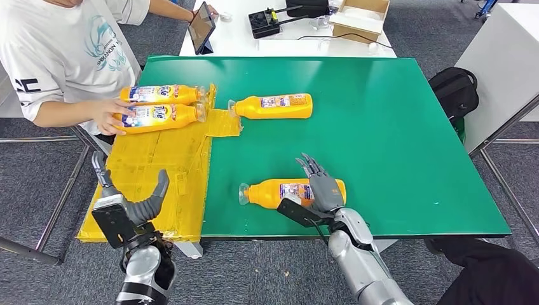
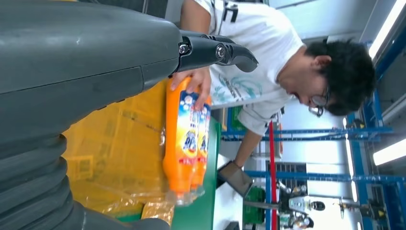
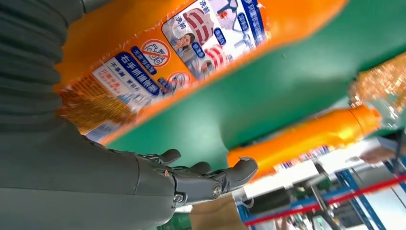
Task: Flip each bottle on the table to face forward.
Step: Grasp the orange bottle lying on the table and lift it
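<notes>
Nearest the head camera, the left hand [image 1: 130, 202] hangs off the table's near left corner, over the yellow taped sheet [image 1: 156, 168], fingers spread and nothing in them. To its right, the right hand [image 1: 323, 184] lies across the near bottle [image 1: 289, 192], which rests on its side close to the near edge of the green table [image 1: 394, 133], cap toward the left. Its fingers reach out straight over the bottle's far side; they are extended rather than wrapped, so they do not grip it.

A third bottle [image 1: 274, 106] lies on its side toward the far edge, well apart from the near one, its cap touching the crumpled rim of the yellow sheet. Two more bottles [image 1: 162, 105] lie side by side on the sheet at the far left corner, and a person's hand [image 1: 109, 115] rests on the nearer of the pair. Beyond the far edge stands a white table [image 1: 254, 39] with a tablet [image 1: 201, 27], a black device [image 1: 264, 22] and a cardboard box [image 1: 361, 16]. A black backpack [image 1: 452, 89] sits on the floor past the right edge.

From the left wrist, the person in a white shirt [image 2: 249, 52] leans over the paired bottles, whose blue-and-white labels face outward. From the right wrist, the near bottle's label shows printed pictures and small text up close, with the far bottle beyond the green surface.
</notes>
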`<state>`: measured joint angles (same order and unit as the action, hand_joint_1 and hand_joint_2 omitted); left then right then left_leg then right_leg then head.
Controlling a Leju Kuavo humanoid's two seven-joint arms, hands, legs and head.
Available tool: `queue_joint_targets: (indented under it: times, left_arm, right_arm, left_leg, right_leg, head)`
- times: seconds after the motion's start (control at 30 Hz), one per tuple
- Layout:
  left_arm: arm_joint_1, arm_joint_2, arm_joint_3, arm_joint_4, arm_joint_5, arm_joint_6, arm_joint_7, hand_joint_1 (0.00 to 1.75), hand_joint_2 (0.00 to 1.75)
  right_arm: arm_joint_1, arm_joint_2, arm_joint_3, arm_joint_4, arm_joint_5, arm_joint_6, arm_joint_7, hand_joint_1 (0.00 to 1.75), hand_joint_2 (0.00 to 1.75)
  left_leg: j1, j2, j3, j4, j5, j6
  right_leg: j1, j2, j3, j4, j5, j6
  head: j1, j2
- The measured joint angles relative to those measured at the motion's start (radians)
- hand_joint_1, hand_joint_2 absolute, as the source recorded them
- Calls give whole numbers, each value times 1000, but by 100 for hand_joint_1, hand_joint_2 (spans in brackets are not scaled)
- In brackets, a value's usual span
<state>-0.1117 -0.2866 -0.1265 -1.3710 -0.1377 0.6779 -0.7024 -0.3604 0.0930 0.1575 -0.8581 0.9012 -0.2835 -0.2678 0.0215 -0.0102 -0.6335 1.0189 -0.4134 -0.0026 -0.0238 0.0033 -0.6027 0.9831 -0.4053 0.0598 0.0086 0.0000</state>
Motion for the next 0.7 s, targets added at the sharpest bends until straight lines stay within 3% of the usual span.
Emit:
queue_joint_targets:
  times: [0.27,0.7]
  left_arm:
    - [0,-1,-17,16,-1,-5,0,0,175]
    - [0,-10,-54,53,-2,1,0,0,175]
  right_arm:
    - [-16,-6,0,46,10,10,8,0,175]
    - [-131,-41,4,192,70,55,107,0,175]
  left_leg:
    - [0,0,0,0,0,0]
    - [0,0,3,0,0,0]
  right_leg:
    - [0,0,0,0,0,0]
    - [0,0,2,-1,1,1]
  head:
    - [0,0]
    - [0,0]
